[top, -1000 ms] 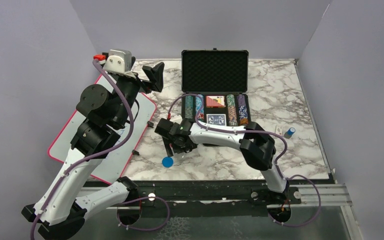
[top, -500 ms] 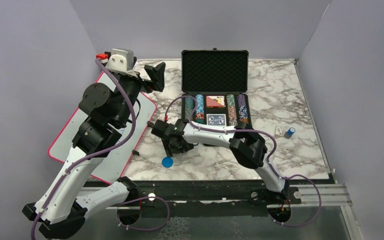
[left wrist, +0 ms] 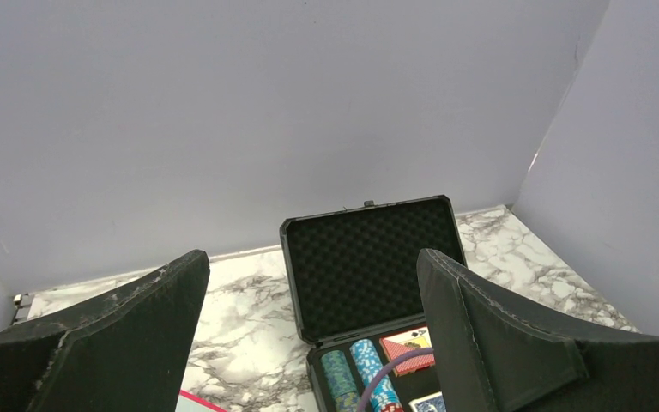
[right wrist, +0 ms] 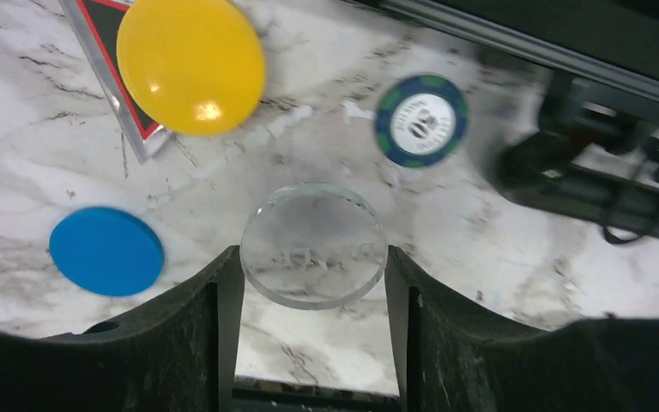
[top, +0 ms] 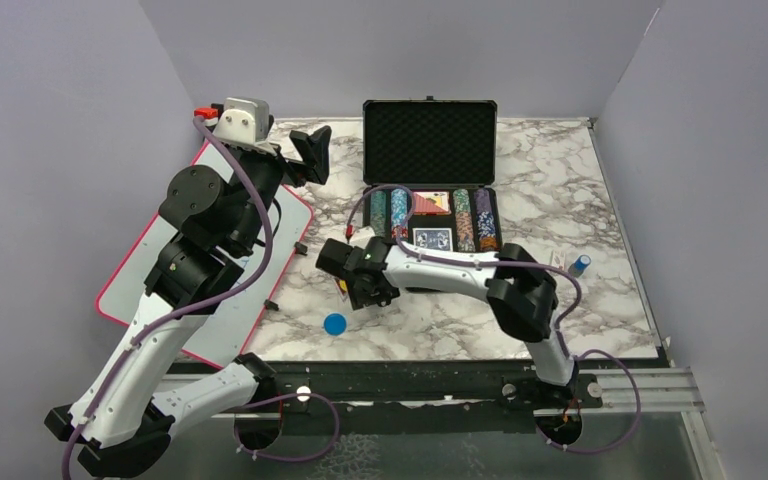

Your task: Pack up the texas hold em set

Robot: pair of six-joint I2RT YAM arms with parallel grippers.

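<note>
Right wrist: clear button (right wrist: pixel 314 245), lettering illegible

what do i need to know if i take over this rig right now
Left pincer: open, empty, raised left of the case.
Right pincer: shut on the clear button, low over the table in front of the case.
Done: case open; chip rows, red deck and blue deck in its tray.
Left: blue button, yellow button and one loose chip lie near the right pincer; a small blue item sits right of the case. Pack all, close the case.
</note>
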